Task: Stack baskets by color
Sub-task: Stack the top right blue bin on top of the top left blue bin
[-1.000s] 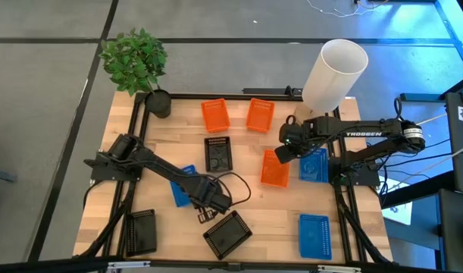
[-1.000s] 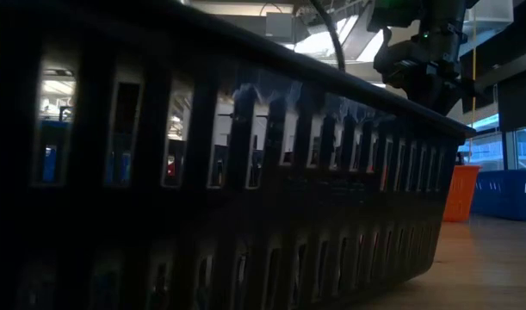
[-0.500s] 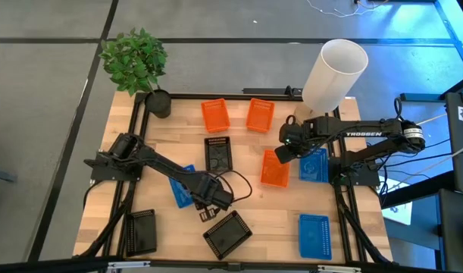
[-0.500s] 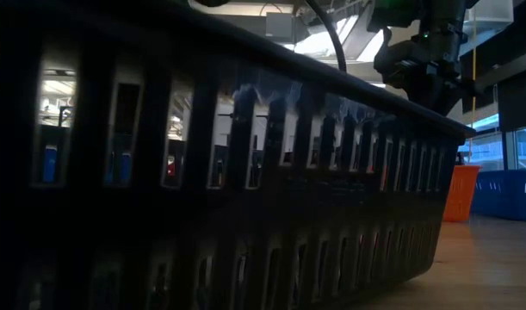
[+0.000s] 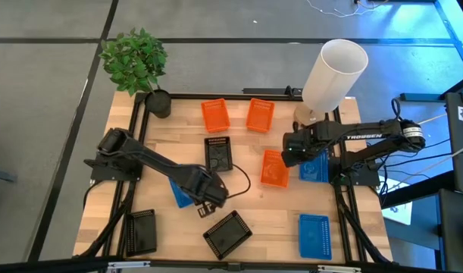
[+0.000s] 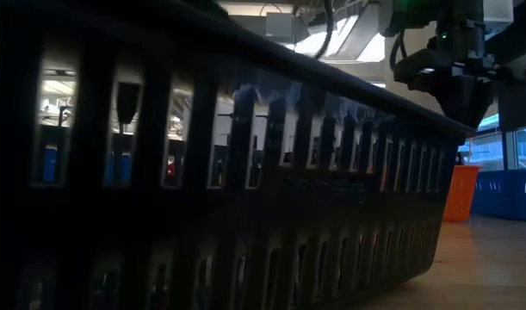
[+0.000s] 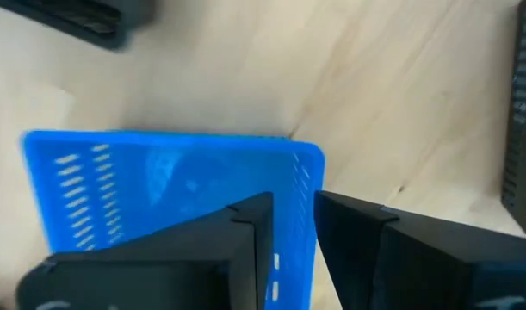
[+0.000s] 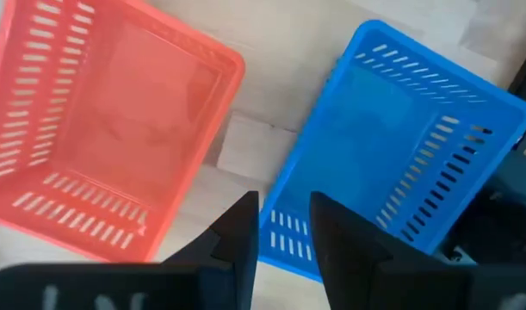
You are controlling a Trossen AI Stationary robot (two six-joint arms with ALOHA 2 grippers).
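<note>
Evidently every visible basket, orange basket [image 8: 99,138] and blue basket [image 8: 409,146], sits empty.

Both grippers low (fingers slightly parted)

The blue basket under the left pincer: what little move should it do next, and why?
Probably ease down so the fingers straddle the rim, then close. The left pincer hangs open right over one edge of the blue basket, with the wall lined up near the gap between its fingers, and it holds nothing. The right pincer waits, open, over another blue basket and an orange basket.
</note>
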